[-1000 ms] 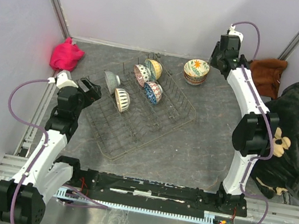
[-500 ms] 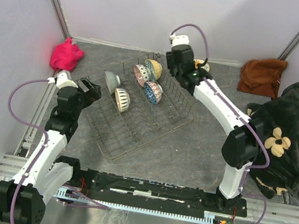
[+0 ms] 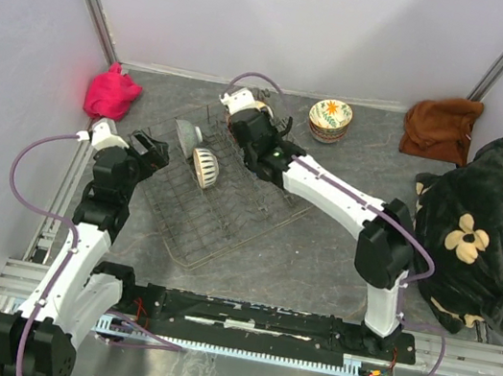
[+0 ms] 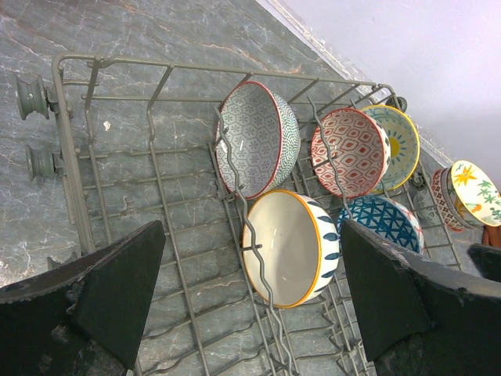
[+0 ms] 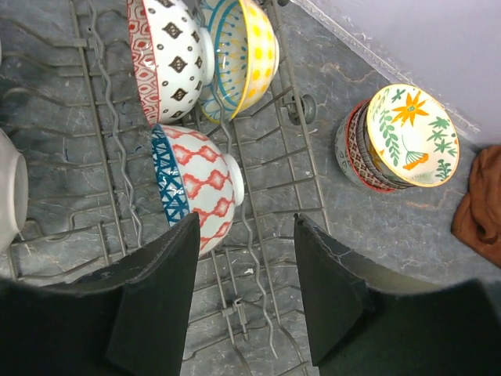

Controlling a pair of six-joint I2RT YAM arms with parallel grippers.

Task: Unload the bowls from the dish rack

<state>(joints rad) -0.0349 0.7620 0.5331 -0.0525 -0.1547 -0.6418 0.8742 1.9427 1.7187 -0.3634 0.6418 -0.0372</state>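
Note:
The dark wire dish rack (image 3: 225, 224) lies slanted mid-table. Bowls stand on edge in it: a grey patterned one (image 4: 254, 137), a white one with blue leaves (image 4: 290, 247), a red-diamond one (image 5: 168, 55), a yellow-and-blue one (image 5: 246, 51) and a blue-and-red one (image 5: 196, 196). A stack of bowls (image 3: 330, 119) sits on the table beyond the rack. My right gripper (image 5: 246, 235) hovers open over the rack's far end, just beside the blue-and-red bowl, holding nothing. My left gripper (image 4: 252, 235) is open and empty at the rack's left side, facing the white bowl.
A red cloth (image 3: 112, 93) lies at the back left. At the back right are a brown cloth (image 3: 441, 127) and a black flowered blanket (image 3: 488, 230). Grey walls close in the table on three sides.
My right arm has swung left from beside the stacked bowls to above the rack's far end, its jaws a little wider. The left arm has barely moved.

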